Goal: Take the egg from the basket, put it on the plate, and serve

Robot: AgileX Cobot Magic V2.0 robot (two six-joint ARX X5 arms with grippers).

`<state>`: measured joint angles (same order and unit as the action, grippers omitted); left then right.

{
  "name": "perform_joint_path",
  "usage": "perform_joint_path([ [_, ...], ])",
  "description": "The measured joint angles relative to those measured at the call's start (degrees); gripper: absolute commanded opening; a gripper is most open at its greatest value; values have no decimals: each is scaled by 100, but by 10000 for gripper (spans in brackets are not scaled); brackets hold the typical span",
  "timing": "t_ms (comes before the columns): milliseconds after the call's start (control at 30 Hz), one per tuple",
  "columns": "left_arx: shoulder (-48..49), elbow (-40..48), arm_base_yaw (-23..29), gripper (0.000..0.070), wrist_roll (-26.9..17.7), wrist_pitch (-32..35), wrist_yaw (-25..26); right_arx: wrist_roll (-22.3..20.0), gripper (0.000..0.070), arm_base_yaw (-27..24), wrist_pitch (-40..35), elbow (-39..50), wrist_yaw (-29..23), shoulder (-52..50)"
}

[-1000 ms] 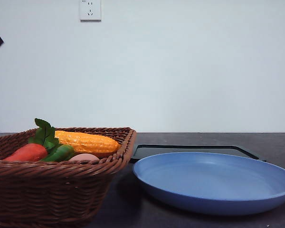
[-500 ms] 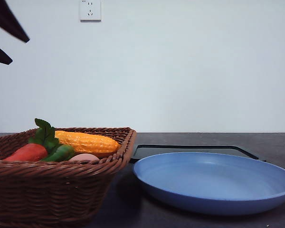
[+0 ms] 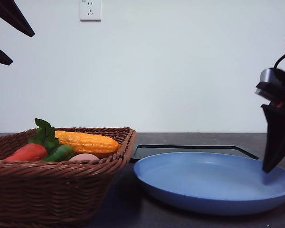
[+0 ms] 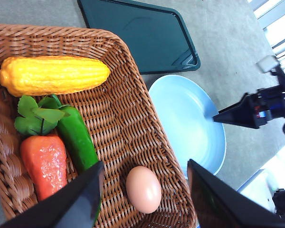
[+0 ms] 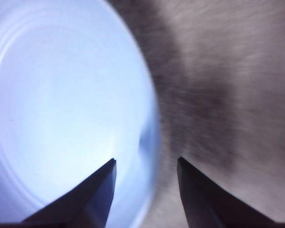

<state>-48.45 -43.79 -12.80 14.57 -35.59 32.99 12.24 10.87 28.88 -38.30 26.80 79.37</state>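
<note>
Wicker basket holds the egg in its corner nearest the plate. Above the basket, the left pincer hangs spread wide, likely lined up for a grab. At the plate's rim, the right pincer gapes, seemingly readied for serving.

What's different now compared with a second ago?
The right gripper has come down into view at the plate's right rim, jaws open. The left gripper has edged further into view above the basket. Nothing grasped; egg, plate and basket unmoved.
</note>
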Motion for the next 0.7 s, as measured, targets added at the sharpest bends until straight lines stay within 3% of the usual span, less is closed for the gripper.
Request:
perform_joint_path([
  [200,-2,0,0,359,0,0,-2,129,0,38,-131,0,-106,114],
  [333,-4,0,-7,364,41,1,-1,201,0,36,-153,0,-161,114],
  [467,-6,0,-160,415,65,0,71,257,0,36,-146,0,-150,92],
  [700,-40,0,-948,415,372,22,86,263,0,38,180,0,-170,-350],
])
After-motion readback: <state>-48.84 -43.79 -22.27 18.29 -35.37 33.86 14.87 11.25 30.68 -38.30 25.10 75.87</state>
